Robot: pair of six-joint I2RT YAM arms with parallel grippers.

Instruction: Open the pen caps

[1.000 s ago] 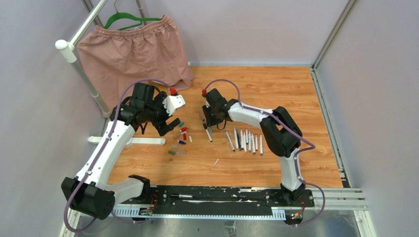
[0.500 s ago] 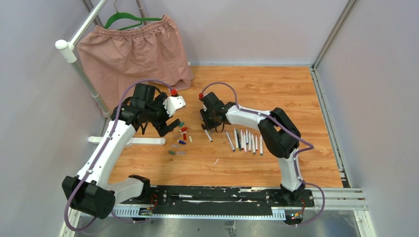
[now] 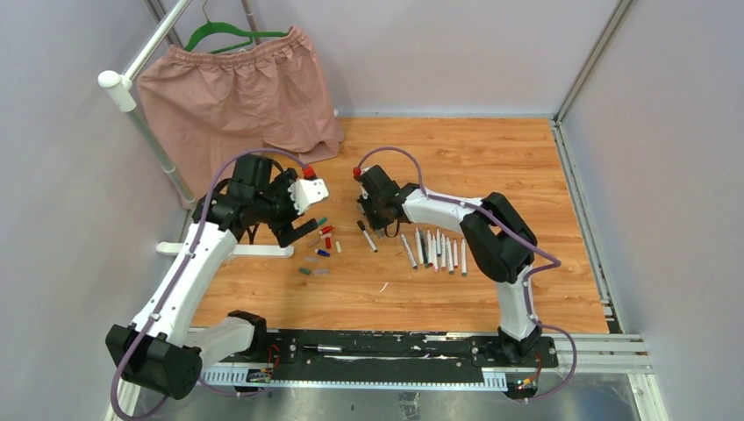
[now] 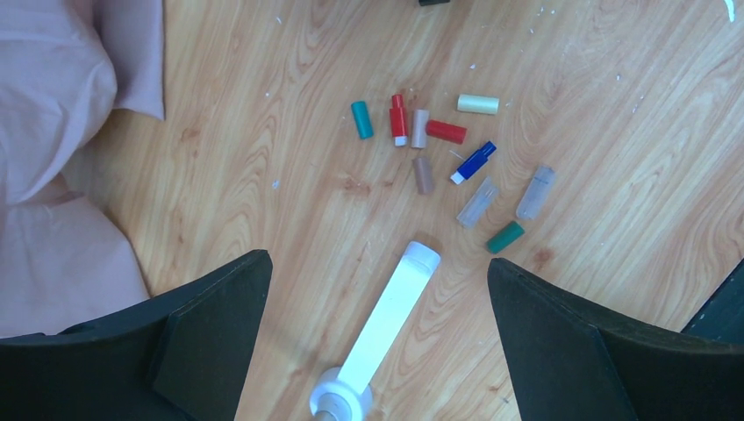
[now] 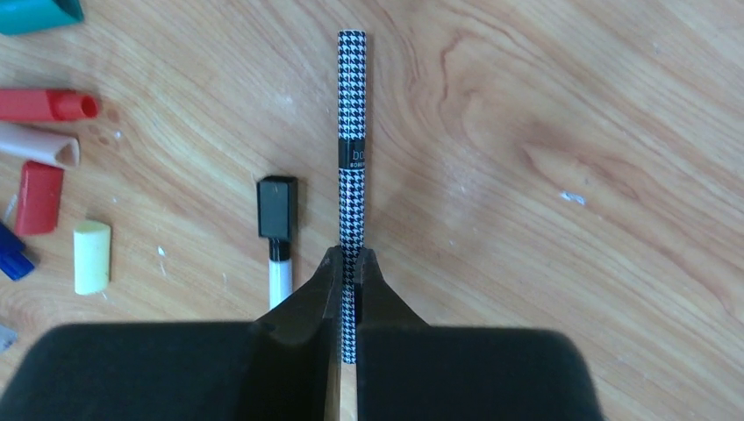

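Several loose pen caps [image 4: 447, 132], red, teal, blue, cream, brown, clear and green, lie scattered on the wooden table [image 3: 491, 167]; the top view shows them as a cluster [image 3: 323, 241]. My left gripper [image 4: 377, 263] is open and empty, hovering above the table just near of the caps [image 3: 303, 224]. My right gripper [image 5: 351, 263] is shut on a slim black-and-white houndstooth pen [image 5: 352, 132], which points away from the jaws. A white pen with a black cap [image 5: 277, 210] lies just left of it [image 3: 366, 235]. A row of uncapped pens [image 3: 436, 250] lies to the right.
A long white bar with rounded ends [image 4: 390, 316] [image 3: 237, 251] lies under the left gripper. Pink shorts [image 3: 237, 92] hang on a green hanger from a white rack at the back left, and their cloth [image 4: 61, 132] reaches the table. Grey walls enclose the table.
My right gripper has closed on the patterned pen. The left gripper has shifted slightly to the front.
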